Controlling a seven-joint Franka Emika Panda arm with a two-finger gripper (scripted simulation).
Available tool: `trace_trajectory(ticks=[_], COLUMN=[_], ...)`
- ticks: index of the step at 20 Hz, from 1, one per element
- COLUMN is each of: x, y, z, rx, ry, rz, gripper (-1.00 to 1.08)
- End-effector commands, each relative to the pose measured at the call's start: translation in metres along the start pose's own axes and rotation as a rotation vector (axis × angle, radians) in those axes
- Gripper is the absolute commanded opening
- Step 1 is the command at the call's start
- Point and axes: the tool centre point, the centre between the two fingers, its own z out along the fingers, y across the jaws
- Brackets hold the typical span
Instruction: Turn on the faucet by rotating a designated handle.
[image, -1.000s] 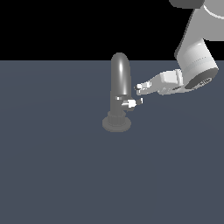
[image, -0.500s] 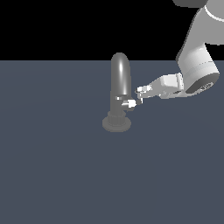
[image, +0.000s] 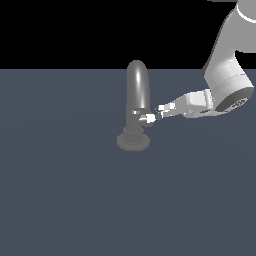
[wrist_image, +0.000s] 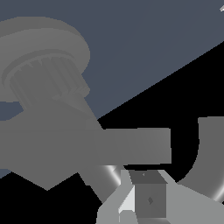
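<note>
The claw (image: 159, 113) reached in from the exterior view's right, its tips touching the handle (image: 148, 118) low on the faucet (image: 137, 95) just beyond it (whether its fingers were apart or together could not be told). The faucet stood on the counter (image: 75, 200).

- In the exterior view the arm (image: 227, 75) ran out past the top and right edges, so I saw nothing above its elbow.
- The hand (image: 156, 114) and the handle (image: 148, 118) met in a patch too small for me to tell whether the fingers closed on it or merely touched it.
- In the wrist view the faucet (wrist_image: 43, 65) was cut by the picture's edge, and the hand (wrist_image: 140, 203) by another, its fingertips in view.
</note>
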Motion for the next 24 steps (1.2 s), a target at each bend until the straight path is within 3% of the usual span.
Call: trace_trajectory(ticks=[1, 7, 8, 9, 21, 22, 23, 24], x=[0.009, 0.032, 0.032, 0.011, 0.084, 0.084, 0.035, 0.037], y=[0.003, 0.009, 0.009, 0.009, -0.018, -0.018, -0.009, -0.012], z=[0.0, 0.0, 0.0, 0.0, 0.0, 0.0, 0.0, 0.0], rx=[0.0, 0.0, 0.0, 0.004, 0.0, 0.0, -0.009, -0.008], ry=[0.0, 0.0, 0.0, 0.01, 0.0, 0.0, 0.019, 0.019], rz=[0.0, 0.0, 0.0, -0.032, -0.001, -0.001, -0.074, -0.071], gripper=[-1.0, -1.0, -1.0, -1.0, -1.0, -1.0, -1.0, -1.0])
